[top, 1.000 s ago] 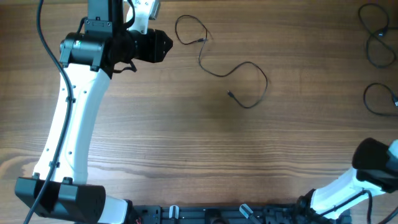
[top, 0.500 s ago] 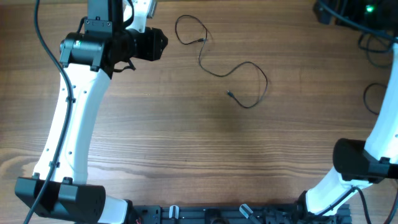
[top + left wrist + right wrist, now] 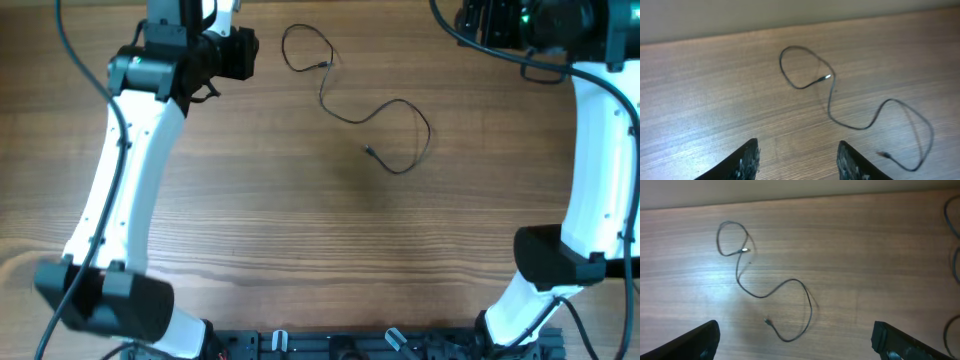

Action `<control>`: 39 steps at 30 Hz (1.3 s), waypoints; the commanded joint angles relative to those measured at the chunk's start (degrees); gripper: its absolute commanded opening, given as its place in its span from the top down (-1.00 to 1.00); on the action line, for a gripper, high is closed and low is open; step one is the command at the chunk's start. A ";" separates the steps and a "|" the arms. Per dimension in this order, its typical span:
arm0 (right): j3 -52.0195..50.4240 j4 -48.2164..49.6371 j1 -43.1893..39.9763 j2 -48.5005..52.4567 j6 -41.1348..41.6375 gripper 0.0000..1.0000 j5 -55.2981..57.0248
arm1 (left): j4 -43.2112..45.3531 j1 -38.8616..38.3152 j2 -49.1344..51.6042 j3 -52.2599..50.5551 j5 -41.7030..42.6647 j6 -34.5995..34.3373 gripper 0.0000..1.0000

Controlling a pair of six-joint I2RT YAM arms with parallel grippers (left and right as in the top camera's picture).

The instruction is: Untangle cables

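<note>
One thin black cable [image 3: 350, 121] lies loose on the wood table, with a small loop at the top and a wider bend below that ends in a plug [image 3: 369, 150]. My left gripper [image 3: 240, 55] hovers left of the loop, open and empty; the left wrist view shows the cable [image 3: 829, 102] ahead of its open gripper [image 3: 799, 152]. My right gripper [image 3: 475, 20] is at the top right, open wide and empty. The right wrist view shows the same cable [image 3: 760, 296] beyond the open gripper [image 3: 795, 332]. More cables [image 3: 946, 214] curl at that view's right edge.
The table's far edge [image 3: 790, 25] meets a pale wall just behind the cable loop. Both arm bases stand at the near edge [image 3: 330, 345]. The right arm's white link [image 3: 600, 150] crosses the right side of the table and covers the cables there from above.
The right arm swung in from the right edge to the top right, and its gripper opened wide. The left gripper drew back a little to the left. The middle cable has not moved.
</note>
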 commanded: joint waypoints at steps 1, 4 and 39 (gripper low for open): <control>0.04 -0.44 0.35 4.17 2.86 -0.99 4.26 | 0.20 -0.20 3.61 -0.04 -1.38 -0.66 -0.03; 0.04 -0.37 0.35 6.25 2.86 -0.99 4.35 | 0.48 -0.20 4.85 -0.04 -2.45 -1.90 -0.02; 0.04 3.96 4.57 30.18 21.90 -0.97 11.91 | -1.22 -0.15 5.81 -0.04 -8.85 -3.34 -0.01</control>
